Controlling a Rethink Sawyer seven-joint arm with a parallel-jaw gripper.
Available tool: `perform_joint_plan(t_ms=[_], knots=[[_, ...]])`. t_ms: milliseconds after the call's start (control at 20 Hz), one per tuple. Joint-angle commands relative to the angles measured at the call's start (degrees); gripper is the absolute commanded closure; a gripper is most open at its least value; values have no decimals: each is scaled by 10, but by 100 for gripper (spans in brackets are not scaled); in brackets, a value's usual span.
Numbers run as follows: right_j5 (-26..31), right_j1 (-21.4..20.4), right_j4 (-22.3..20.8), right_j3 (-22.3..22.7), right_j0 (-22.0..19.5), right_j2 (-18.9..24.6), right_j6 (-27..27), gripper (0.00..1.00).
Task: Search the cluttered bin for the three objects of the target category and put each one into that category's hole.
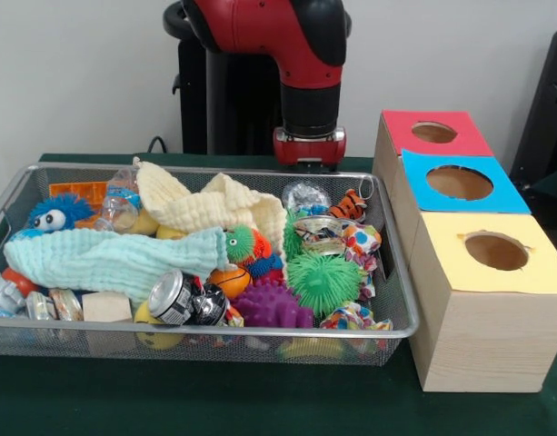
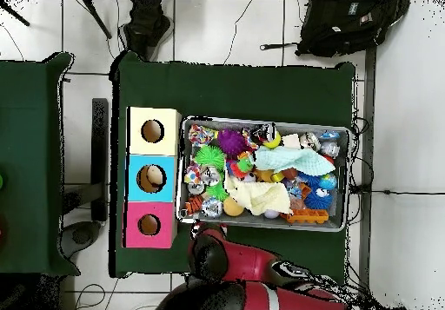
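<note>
The yellow box [image 1: 490, 300] sits nearest, on the green bench [image 1: 260, 404], its round hole [image 1: 496, 251] on top. Behind it in a row come the blue box [image 1: 458, 184] and the pink box [image 1: 432, 133], each with a hole too.

The gripper [image 1: 309, 147] hangs behind the bin's far rim, above the bench; whether its fingers are apart or closed I cannot tell (only the red wrist end shows). In the overhead view the arm [image 2: 228, 263] sits just outside the bin, near the pink box.

The wire bin [image 1: 214, 341] lies just beside the boxes, full of clutter: a can [image 1: 174, 298], a purple spiky ball [image 1: 271, 307], a green spiky ball [image 1: 324, 280], a mint cloth [image 1: 105, 260], a cream cloth [image 1: 214, 207], a blue fuzzy toy [image 1: 56, 213], a wooden block [image 1: 106, 307] and a water bottle [image 1: 120, 202].
</note>
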Motion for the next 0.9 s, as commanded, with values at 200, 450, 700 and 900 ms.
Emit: perform_joint_plan(t_ms=[200,450,700,900], knots=[[20,-3,17,-142,-17,63,86,0],[28,-10,20,-135,-13,59,92,0],[78,-43,48,-100,15,32,103,0],[120,-88,68,-62,39,10,123,0]])
